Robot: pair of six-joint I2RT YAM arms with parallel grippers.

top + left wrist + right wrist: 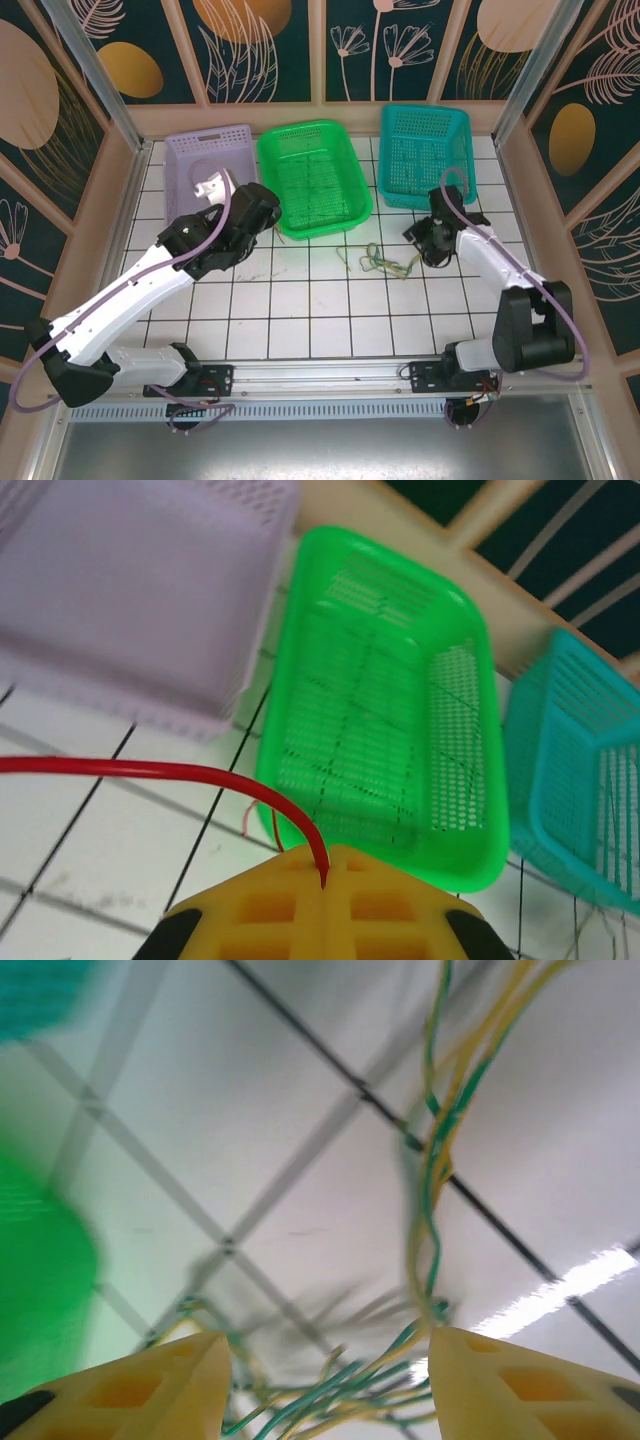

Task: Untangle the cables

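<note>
My left gripper point(325, 880) is pressed together on a red cable point(200, 775), which arcs off to the left above the worktop point(300, 310). My right gripper point(325, 1385) is spread, and the tangled green and yellow cables point(430, 1160) lie loose between its jaws, right of the worktop's centre. Along the far edge stand the purple basket point(205, 150), green basket point(312, 175) and teal basket point(425, 150), their floors in plain sight.

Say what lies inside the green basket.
Nothing lies in the green basket: just its perforated floor, tile lines showing through. In the left wrist view the left gripper, shut on a red cable, covers its near corner.
</note>
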